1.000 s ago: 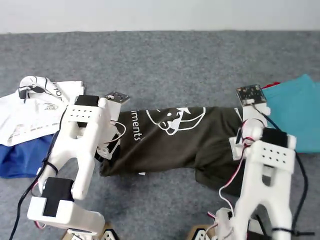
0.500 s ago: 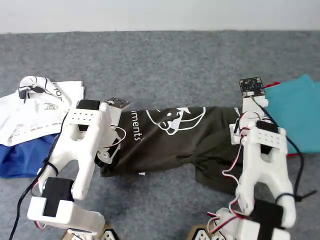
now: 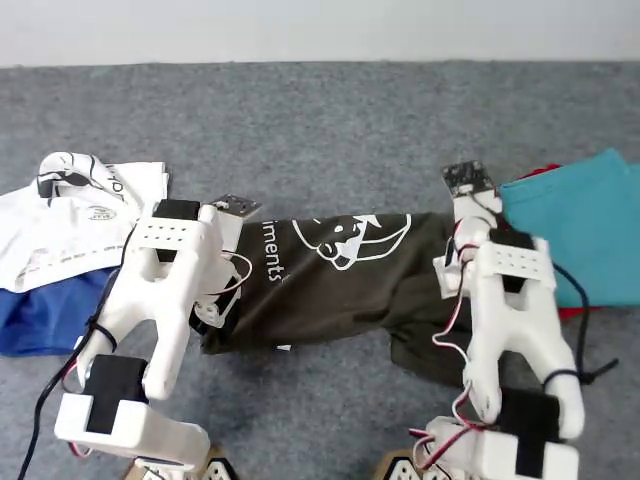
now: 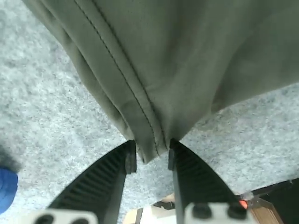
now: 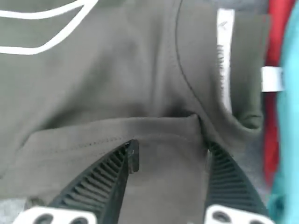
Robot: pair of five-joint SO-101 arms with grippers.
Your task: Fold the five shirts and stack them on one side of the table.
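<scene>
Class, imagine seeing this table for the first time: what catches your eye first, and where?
A dark shirt with a white print lies stretched across the middle of the table. The left gripper pinches its hem, and the right gripper hangs open over its collar end.

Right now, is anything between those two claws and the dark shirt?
Nothing visible. The left gripper pinches the hem of the dark shirt, and the right gripper is open right over its fabric.

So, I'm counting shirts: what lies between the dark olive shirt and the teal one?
A strip of red cloth, likely another shirt, lies between the dark olive shirt and the teal shirt, as the right wrist view shows.
</scene>
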